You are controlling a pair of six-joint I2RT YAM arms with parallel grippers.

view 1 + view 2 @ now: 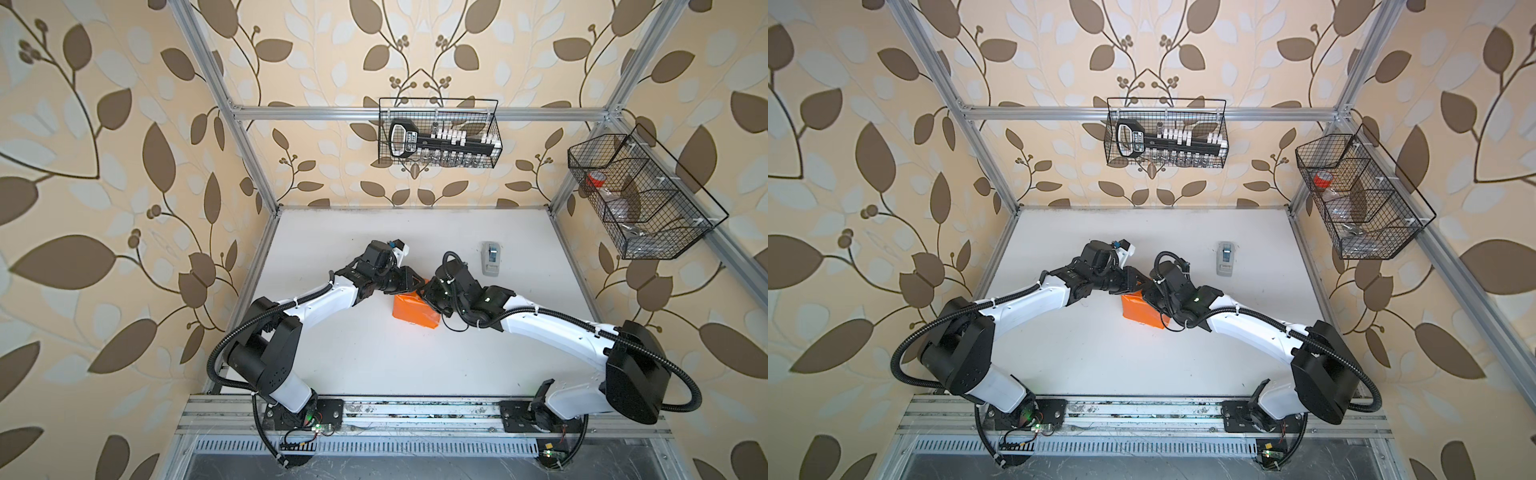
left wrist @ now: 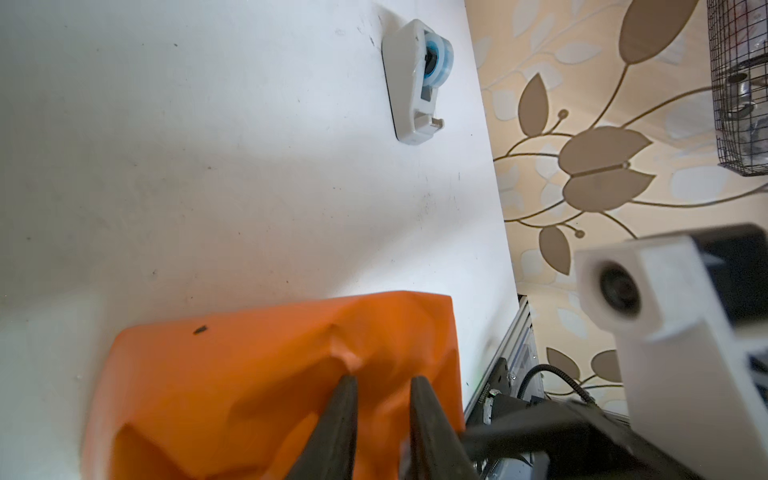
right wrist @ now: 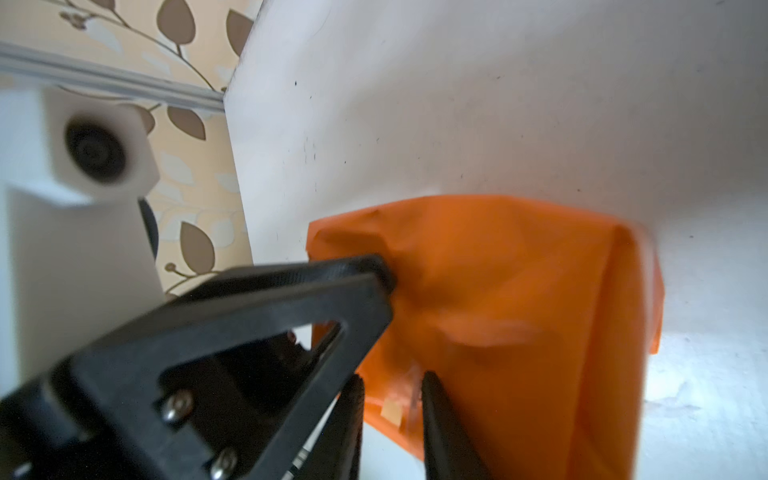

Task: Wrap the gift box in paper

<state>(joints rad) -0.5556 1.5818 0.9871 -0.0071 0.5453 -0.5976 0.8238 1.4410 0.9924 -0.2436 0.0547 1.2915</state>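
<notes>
Leftmost, my left gripper (image 2: 384, 380) rests its tips on the paper (image 1: 415, 316), jaws narrowly apart; whether a fold is pinched I cannot tell. Centre: the paper encloses the gift box, which is wholly hidden, near the middle of the table (image 1: 353, 365). My right gripper (image 3: 390, 376), jaws also narrow, straddles a flap bearing a pale tab (image 3: 392, 411), perhaps tape; a grip cannot be confirmed. Right, toward the far right corner: tape dispenser (image 1: 491, 258), well apart from the paper. Judged stage: late. The visible faces are covered; the creased end under my grippers likely needs closing and taping.
</notes>
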